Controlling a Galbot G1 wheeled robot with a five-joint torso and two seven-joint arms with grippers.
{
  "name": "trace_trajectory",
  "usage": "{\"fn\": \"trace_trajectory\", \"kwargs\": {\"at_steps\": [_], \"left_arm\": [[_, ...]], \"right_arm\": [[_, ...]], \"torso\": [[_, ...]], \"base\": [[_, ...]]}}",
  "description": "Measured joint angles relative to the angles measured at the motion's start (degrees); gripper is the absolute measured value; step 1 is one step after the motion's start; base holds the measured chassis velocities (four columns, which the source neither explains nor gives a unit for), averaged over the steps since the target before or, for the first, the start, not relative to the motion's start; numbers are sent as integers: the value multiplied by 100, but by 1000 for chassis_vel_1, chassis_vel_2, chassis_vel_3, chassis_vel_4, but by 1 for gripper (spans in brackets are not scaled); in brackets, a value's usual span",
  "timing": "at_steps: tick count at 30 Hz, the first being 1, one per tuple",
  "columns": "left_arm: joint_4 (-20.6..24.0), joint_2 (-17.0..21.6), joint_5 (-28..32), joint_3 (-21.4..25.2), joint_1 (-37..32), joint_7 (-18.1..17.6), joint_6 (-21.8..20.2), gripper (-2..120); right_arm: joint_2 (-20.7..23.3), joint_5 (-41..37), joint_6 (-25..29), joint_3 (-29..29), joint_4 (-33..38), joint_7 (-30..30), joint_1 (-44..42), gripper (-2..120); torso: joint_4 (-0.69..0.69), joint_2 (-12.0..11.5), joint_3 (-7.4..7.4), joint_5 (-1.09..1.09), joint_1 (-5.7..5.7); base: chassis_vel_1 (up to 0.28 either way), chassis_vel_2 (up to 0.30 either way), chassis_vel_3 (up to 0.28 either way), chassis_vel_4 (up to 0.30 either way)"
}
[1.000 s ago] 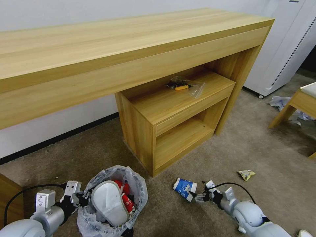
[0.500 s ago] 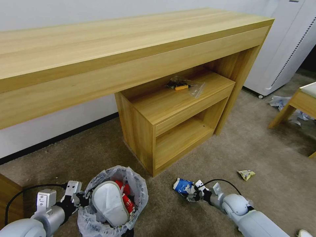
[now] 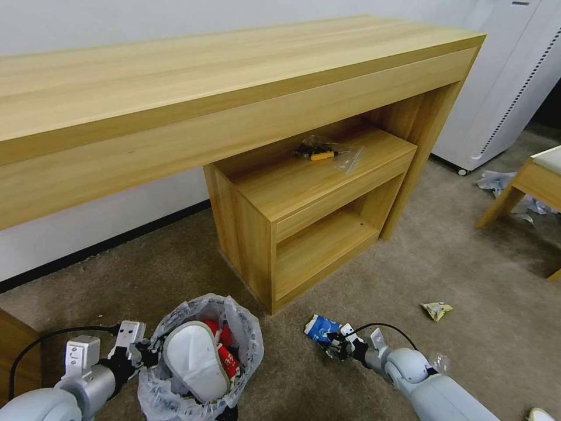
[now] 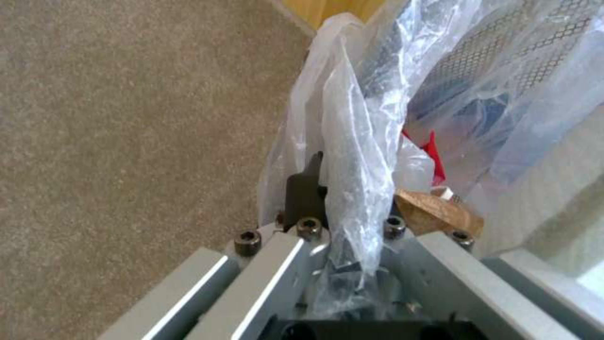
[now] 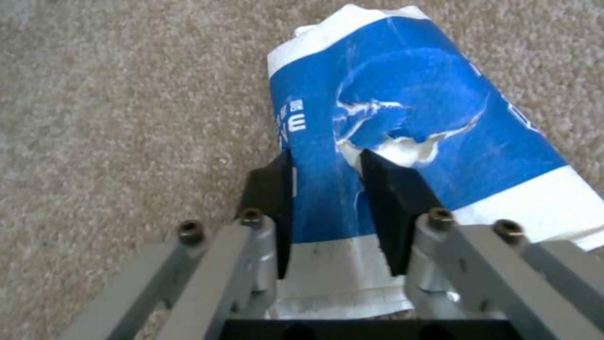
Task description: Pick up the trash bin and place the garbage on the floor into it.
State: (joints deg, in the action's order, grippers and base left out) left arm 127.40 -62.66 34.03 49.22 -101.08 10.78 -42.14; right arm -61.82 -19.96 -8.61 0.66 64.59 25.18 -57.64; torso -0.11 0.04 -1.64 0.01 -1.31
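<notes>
My left claw is pinched on the bag-lined rim of the trash bin, holding it just beside the low wooden shelf unit, on that unit's near left. My right claw is still closing on a fold of the blue-white carton, which lies on the floor in front of the shelf unit. I judge I am at the picking-up step for 1 piece of garbage. Next I must lift it without tearing it and carry it over the bin's mouth.
</notes>
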Motion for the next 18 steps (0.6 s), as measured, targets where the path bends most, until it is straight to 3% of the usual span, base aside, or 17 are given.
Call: {"fn": "trace_trajectory", "kwargs": {"at_steps": [11, 18], "left_arm": [[0, 15, 5, 22, -10, 0, 0, 0], [0, 0, -11, 17, -12, -7, 0, 0]], "right_arm": [[-302, -14, 147, -161, -207, -173, -17, 0], [-317, 144, 281, -453, 140, -321, -190, 0]], "torso": [[-1, 0, -1, 0, 0], [1, -2, -4, 4, -1]], "base": [[0, 0, 0, 0], [0, 0, 0, 0]]}}
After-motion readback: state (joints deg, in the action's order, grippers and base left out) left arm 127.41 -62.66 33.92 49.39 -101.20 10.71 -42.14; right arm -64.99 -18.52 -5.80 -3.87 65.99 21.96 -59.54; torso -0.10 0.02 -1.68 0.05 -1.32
